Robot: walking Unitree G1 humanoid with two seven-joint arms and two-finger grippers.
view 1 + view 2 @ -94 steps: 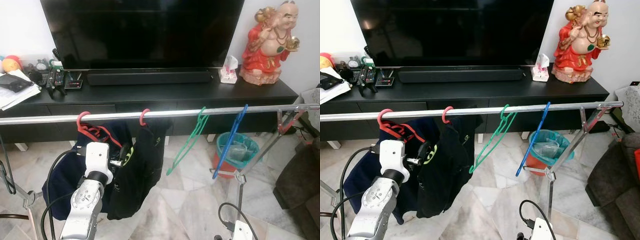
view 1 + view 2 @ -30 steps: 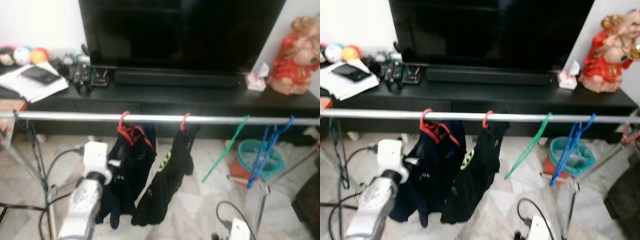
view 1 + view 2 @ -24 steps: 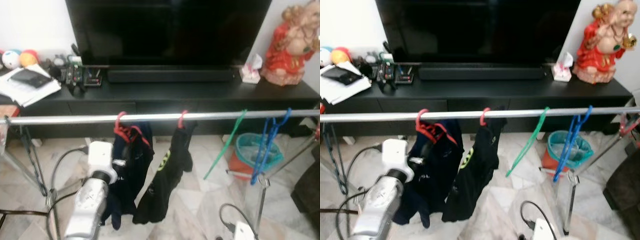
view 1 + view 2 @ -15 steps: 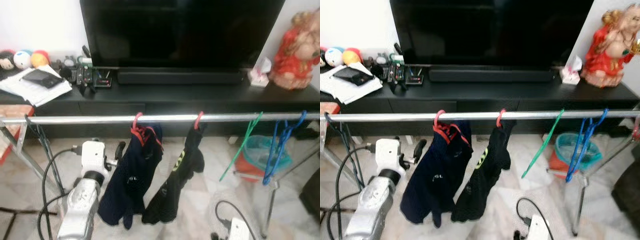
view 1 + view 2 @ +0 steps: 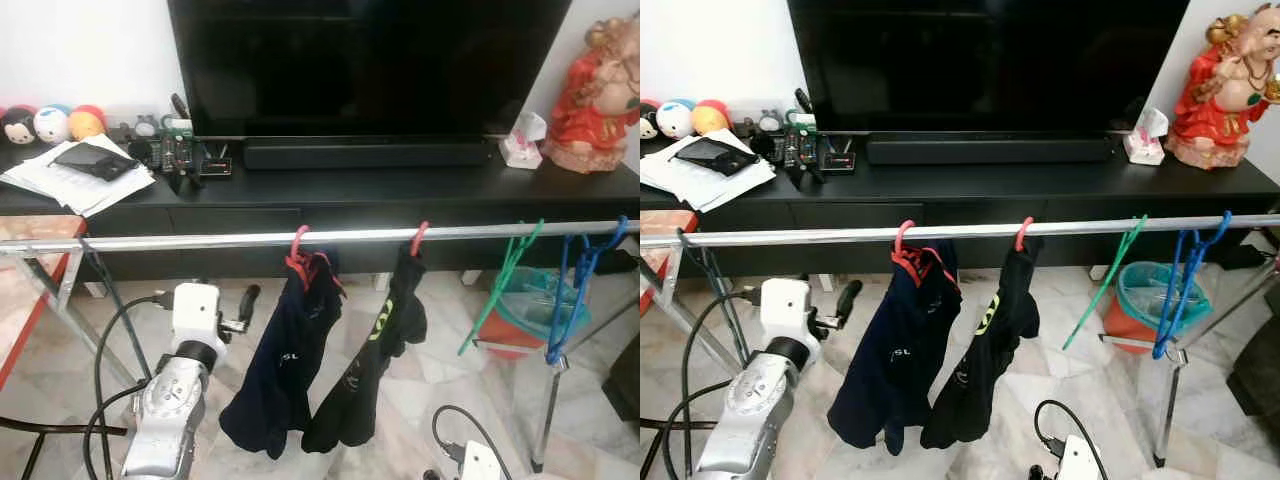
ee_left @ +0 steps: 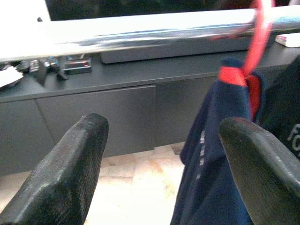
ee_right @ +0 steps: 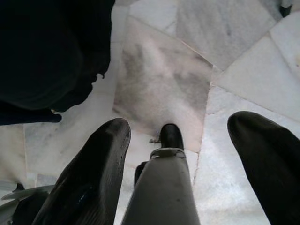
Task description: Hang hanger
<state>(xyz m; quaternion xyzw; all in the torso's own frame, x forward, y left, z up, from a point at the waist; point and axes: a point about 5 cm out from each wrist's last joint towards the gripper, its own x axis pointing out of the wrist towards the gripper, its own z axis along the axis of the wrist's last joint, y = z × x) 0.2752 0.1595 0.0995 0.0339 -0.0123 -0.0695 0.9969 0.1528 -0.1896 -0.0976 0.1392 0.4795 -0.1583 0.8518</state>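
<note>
Here we are standing before the rail (image 5: 200,241), which is running left to right across the scene, and the red hanger (image 5: 300,250) with its navy garment (image 5: 285,370) is already hooked on it, hanging just right of our left gripper (image 6: 161,154). The left gripper's fingers (image 6: 70,164) are spread wide with nothing between them, and they are pointing toward the far side, at the rail and the dark cabinet (image 6: 93,112) behind. The relation that matters now is this: the hanger is lying to the right of those fingers and slightly above, its hook crossing the rail's long axis at right angles, so the left arm (image 5: 175,400) is clearly the nearer one. A second red hanger (image 5: 418,238) carrying a black garment (image 5: 370,370) is hanging further right, then a green hanger (image 5: 500,290) and blue hangers (image 5: 580,290). The right gripper (image 7: 176,168) is hanging low over the marble floor (image 7: 159,89), fingers apart and empty. We are judging, though the wrist picture is soft, that the fingers are not touching the hanger.
</note>
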